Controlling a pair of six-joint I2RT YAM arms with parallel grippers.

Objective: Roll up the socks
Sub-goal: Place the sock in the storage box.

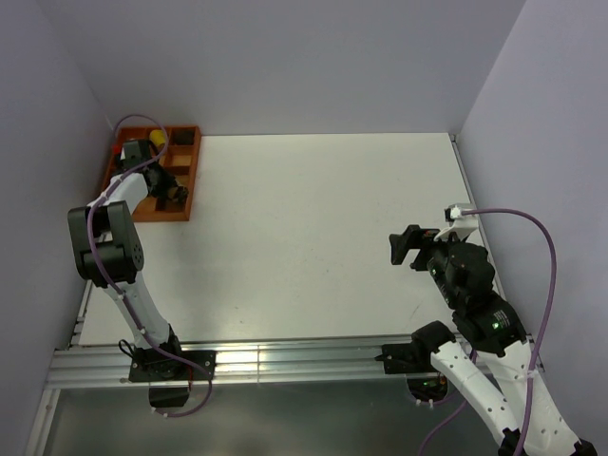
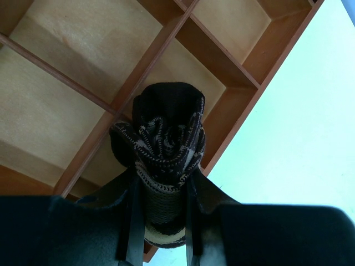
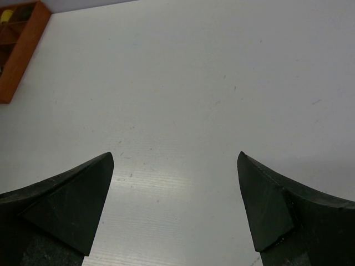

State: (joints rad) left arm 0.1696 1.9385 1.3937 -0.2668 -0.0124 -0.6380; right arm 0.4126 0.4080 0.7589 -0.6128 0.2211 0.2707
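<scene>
Pale lavender walls are closing in a white table (image 1: pixel 313 237), and a wooden tray (image 1: pixel 195 152) with dividers is sitting at its far left corner. I am reaching my left gripper (image 2: pixel 162 194) out over that tray, and its jaws are clamping the socks (image 2: pixel 166 144), a dark-brown and tan bundle that is already wound into a tight roll, with the cuff end bulging out beyond my fingertips. The roll is hanging above the tray near its table-side rim, over the near right compartment, beside the spot where two dividers are meeting. I am judging that the rolling itself is done and that I am now in the putting-away step. The next move is calling for me to centre the roll over that compartment, clear of the dividers, bring it down until it is resting on the floor of the tray, and only then part the jaws so that the roll is not springing loose. My right gripper (image 3: pixel 175 166) is hovering over bare table well away on the right, with its jaws standing wide apart and holding nothing. Counting: I am seeing one roll of socks in my left gripper, others already in the tray's far compartments, one of them yellow, one tray, and my two grippers.
</scene>
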